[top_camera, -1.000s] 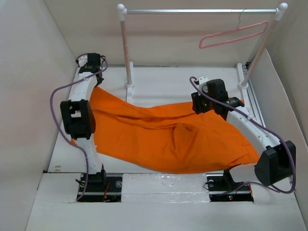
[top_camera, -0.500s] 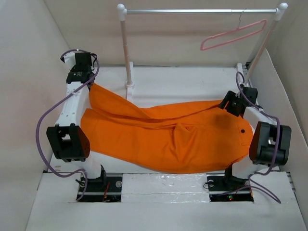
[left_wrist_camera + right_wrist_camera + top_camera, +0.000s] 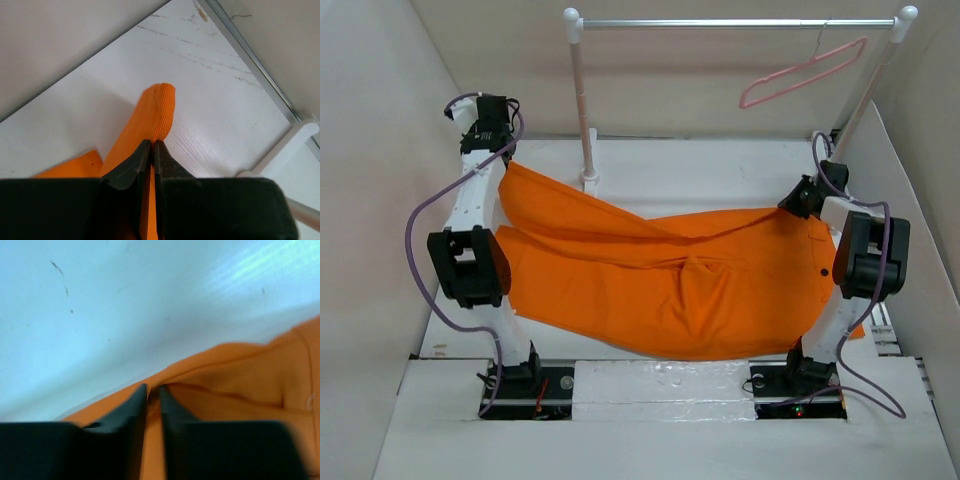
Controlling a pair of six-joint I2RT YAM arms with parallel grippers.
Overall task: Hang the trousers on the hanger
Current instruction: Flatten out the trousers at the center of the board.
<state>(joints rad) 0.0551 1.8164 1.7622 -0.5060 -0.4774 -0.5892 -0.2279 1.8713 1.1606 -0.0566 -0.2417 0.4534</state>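
Trousers held at both ends across the table, hanger up on the rail.
White table [image 3: 700, 175], pale walls [image 3: 380, 150] on three sides. Metal rail [image 3: 740, 22] on white posts stands along the far edge. Pink hanger [image 3: 805, 70] is hooked at the rail's right end, tilted, well apart from the cloth. Orange trousers [image 3: 660, 275] span left to right, dark button [image 3: 821, 272] near the right end. Left gripper [image 3: 152, 145], far left: jaws almost closed, pinching a cloth fold. Right gripper [image 3: 153, 390], far right: jaws nearly together on a cloth edge. Left rail post [image 3: 582, 100] is just beyond the trousers' far edge.
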